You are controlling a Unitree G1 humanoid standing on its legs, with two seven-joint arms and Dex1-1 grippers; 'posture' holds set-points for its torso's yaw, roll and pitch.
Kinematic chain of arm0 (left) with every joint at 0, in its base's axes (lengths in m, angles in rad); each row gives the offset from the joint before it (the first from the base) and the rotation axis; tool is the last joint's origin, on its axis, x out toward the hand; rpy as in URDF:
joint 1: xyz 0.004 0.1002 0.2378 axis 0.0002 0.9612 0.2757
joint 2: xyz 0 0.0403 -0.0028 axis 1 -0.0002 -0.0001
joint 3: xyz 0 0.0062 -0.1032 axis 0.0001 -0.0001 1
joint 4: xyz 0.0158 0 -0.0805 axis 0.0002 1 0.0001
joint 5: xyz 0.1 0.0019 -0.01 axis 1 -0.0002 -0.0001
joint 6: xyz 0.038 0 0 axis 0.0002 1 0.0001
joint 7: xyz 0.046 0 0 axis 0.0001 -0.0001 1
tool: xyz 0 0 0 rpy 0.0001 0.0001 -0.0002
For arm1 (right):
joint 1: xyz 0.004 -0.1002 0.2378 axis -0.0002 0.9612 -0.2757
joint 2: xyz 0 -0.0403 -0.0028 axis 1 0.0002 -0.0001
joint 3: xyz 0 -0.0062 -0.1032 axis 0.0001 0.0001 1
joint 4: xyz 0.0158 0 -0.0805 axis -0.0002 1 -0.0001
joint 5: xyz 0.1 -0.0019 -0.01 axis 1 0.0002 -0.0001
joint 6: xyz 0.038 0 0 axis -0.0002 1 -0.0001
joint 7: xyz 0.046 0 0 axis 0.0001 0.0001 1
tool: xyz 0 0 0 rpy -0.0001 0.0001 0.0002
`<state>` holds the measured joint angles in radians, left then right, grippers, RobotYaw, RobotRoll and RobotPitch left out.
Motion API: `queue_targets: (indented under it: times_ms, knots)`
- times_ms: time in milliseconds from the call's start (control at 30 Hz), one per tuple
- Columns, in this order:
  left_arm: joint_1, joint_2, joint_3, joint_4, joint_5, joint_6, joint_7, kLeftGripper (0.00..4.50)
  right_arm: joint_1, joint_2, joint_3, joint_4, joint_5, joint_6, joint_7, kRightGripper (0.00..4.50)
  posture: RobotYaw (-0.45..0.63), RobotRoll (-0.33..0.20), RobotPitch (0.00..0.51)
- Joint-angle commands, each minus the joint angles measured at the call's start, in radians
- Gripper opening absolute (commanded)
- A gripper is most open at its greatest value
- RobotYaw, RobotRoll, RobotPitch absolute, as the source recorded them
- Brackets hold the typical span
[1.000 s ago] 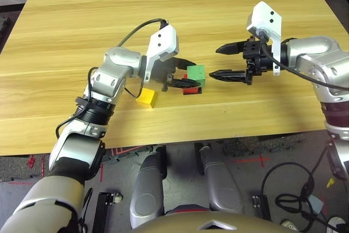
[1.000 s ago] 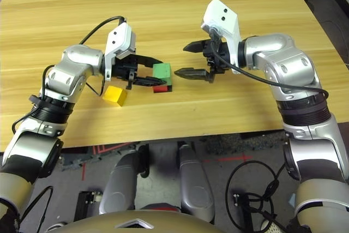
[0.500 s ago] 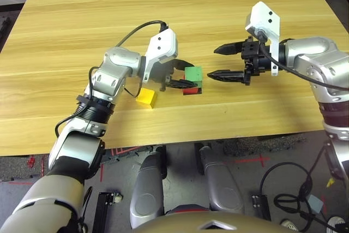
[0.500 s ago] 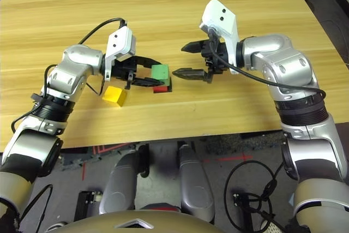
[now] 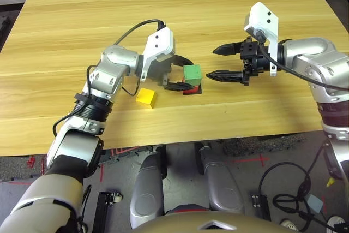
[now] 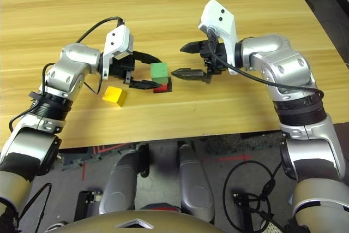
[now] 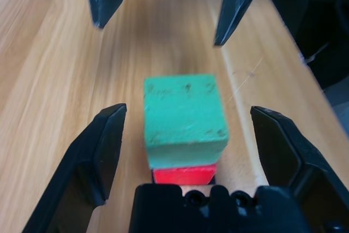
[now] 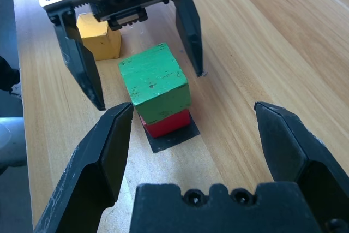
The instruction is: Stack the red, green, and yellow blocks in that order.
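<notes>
two silver, rounded forearms with black ribbed joint bands are seen. each carries a white angular housing behind its end effector, marked with small dark screw holes. a black cable is looped from each housing back along the arm. the left end effector [image 5: 182, 73] and right end effector [image 5: 220, 62] are fitted with two tapered black fingers each.
</notes>
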<state>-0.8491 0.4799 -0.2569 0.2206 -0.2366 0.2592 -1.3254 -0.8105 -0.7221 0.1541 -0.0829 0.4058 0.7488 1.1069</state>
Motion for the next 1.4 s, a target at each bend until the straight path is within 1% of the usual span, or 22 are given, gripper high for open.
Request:
queue_targets:
  times_ms: [33,233,367,467,633,700,800,867,967,1067,1200,1400]
  knots:
    - [-0.002,0.025,0.011,-0.045,-0.021,0.029,-0.028,4.46,-0.006,0.004,0.001,0.003,0.000,-0.006,0.003,4.50,0.16,0.004,0.283]
    - [-0.023,0.073,0.033,-0.050,-0.037,0.047,-0.067,4.46,-0.018,0.010,0.006,0.023,-0.007,-0.017,0.008,4.50,0.17,0.005,0.275]
    - [-0.032,0.125,0.054,-0.030,-0.048,0.023,-0.122,4.46,-0.020,0.012,0.009,0.031,-0.009,-0.024,0.012,4.50,0.17,0.006,0.273]
    - [-0.017,0.172,0.068,-0.028,-0.064,0.003,-0.180,4.46,-0.022,0.014,0.011,0.036,-0.010,-0.029,0.012,4.50,0.17,0.006,0.270]
    - [0.041,0.234,0.130,-0.096,-0.156,0.041,-0.255,4.46,-0.019,0.014,0.008,0.039,-0.013,-0.034,0.005,4.50,0.17,0.006,0.265]
    - [0.077,0.257,0.147,-0.113,-0.159,-0.006,-0.273,4.46,-0.016,0.013,0.005,0.039,-0.013,-0.034,0.004,4.50,0.17,0.008,0.264]
    - [0.143,0.332,0.123,-0.118,-0.141,-0.123,-0.288,4.46,-0.013,0.011,0.005,0.044,-0.015,-0.039,0.004,4.50,0.18,0.011,0.262]
    - [0.175,0.364,0.110,-0.111,-0.129,-0.191,-0.289,4.46,-0.013,0.012,0.004,0.046,-0.016,-0.042,0.004,4.50,0.18,0.013,0.260]
    - [0.209,0.361,0.107,-0.083,-0.085,-0.297,-0.289,4.46,-0.017,0.019,0.005,0.054,-0.018,-0.045,0.003,4.50,0.18,0.016,0.259]
    - [0.225,0.329,0.103,-0.063,-0.065,-0.349,-0.272,4.46,-0.022,0.030,0.007,0.058,-0.018,-0.046,0.002,4.50,0.19,0.010,0.260]
    - [0.240,0.309,0.089,-0.035,-0.038,-0.410,-0.271,4.46,-0.027,0.035,0.008,0.061,-0.021,-0.047,0.007,4.50,0.19,0.007,0.260]
    - [0.222,0.273,0.056,0.107,0.039,-0.556,-0.267,4.46,-0.034,0.042,0.009,0.066,-0.023,-0.046,0.010,4.50,0.19,-0.001,0.262]
